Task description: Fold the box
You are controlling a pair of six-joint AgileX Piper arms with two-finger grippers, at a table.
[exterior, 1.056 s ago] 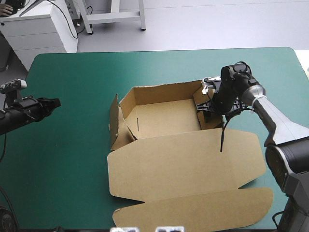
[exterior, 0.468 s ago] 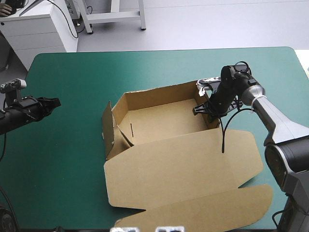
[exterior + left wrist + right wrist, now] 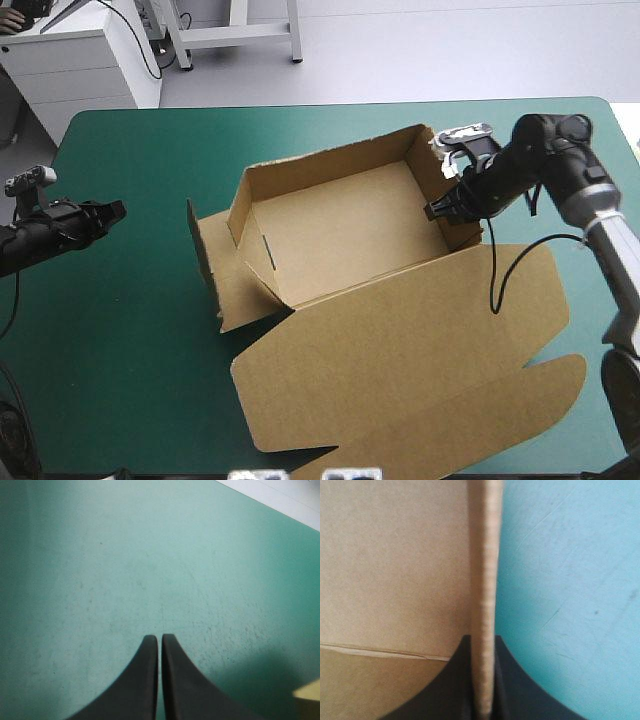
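High view: we note the right hand (image 3: pixel 441 209) pinching the box (image 3: pixel 340 235) wall; left hand (image 3: pixel 110 211) pressed together over bare desk (image 3: pixel 130 330).

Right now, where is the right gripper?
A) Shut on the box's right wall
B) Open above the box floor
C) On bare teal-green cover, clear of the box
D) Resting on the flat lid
A: in the right wrist view the right gripper has the raised wall of the box pinched edge-on between its black fingers, all but shut; the high view places that grip at the box's right side.
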